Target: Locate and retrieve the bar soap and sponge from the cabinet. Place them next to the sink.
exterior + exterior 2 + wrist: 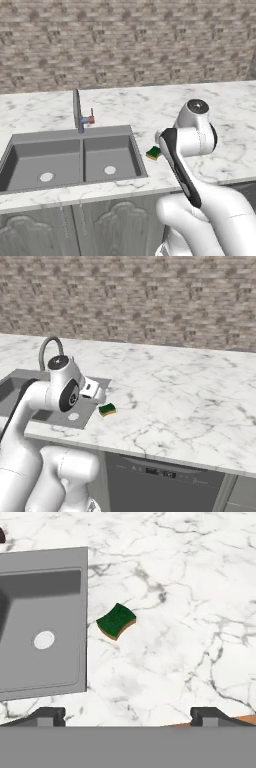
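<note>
Two dark fingertips (50,716) spread wide, gripping nothing; yellow, green-topped rectangular sponge (116,620) lies on marble just beside grey double-basin sink (84,617); soap apparently remains unfetched.

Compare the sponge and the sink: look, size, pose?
The sponge is a small green-topped block with a yellowish body; the sink is plain grey. The sponge is far smaller than either sink basin. The sponge lies on top of the marble counter, turned askew to the sink's edge; the sink is recessed into that counter. Both are roughly rectangular, and they sit side by side without touching.
</note>
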